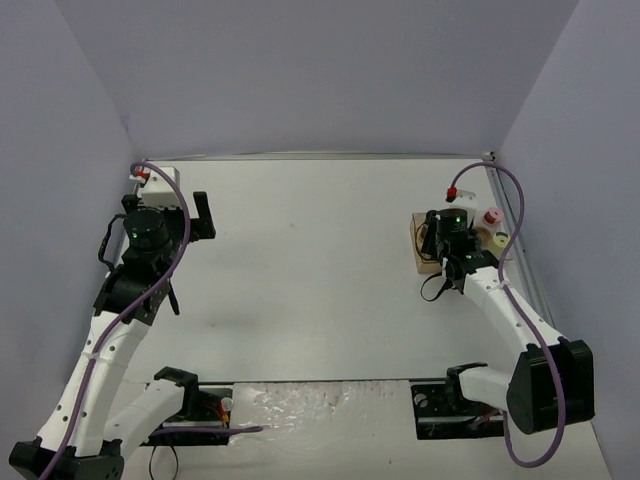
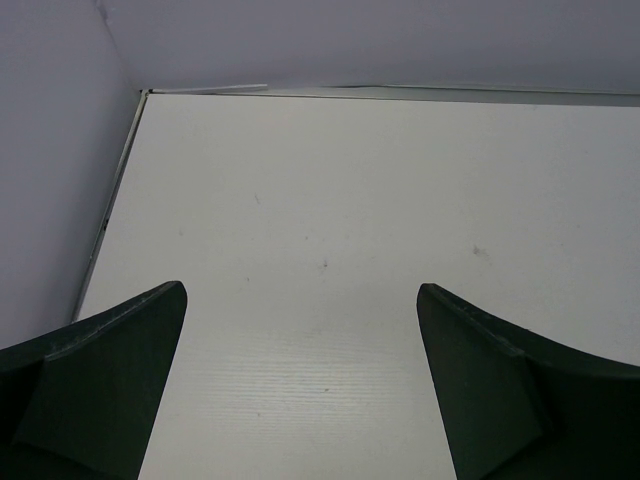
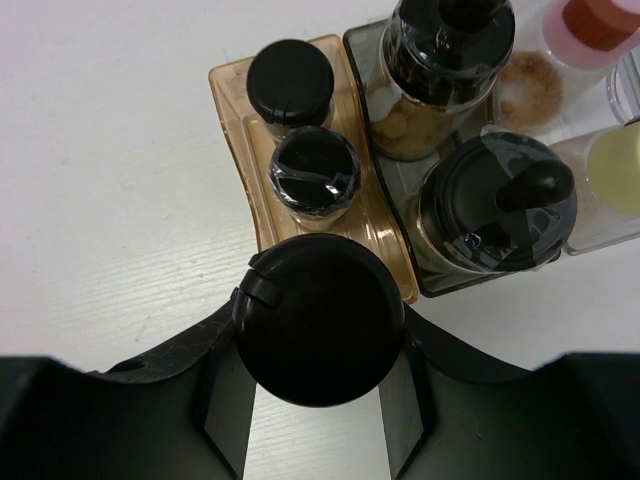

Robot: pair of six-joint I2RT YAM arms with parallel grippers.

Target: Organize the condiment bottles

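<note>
My right gripper [image 3: 318, 345] is shut on a black-capped condiment bottle [image 3: 318, 320], held over the near end of the amber tray compartment [image 3: 232, 110]. Two smaller black-capped bottles [image 3: 290, 80] [image 3: 317, 172] stand in that compartment. Two larger black-capped bottles [image 3: 450, 40] [image 3: 497, 205] stand in the grey compartment [image 3: 400, 190]. A pink-capped bottle [image 3: 600, 18] and a pale-yellow-capped one [image 3: 618, 170] stand to the right of it. In the top view the right gripper [image 1: 447, 250] hides most of the tray [image 1: 419, 245]. My left gripper [image 2: 300, 385] is open and empty over bare table.
The right wall and table edge [image 1: 520, 250] run close behind the tray. The pink cap [image 1: 491, 217] and the yellow cap [image 1: 500, 240] show by that wall. The left arm [image 1: 150, 240] hangs at the far left, near the left wall.
</note>
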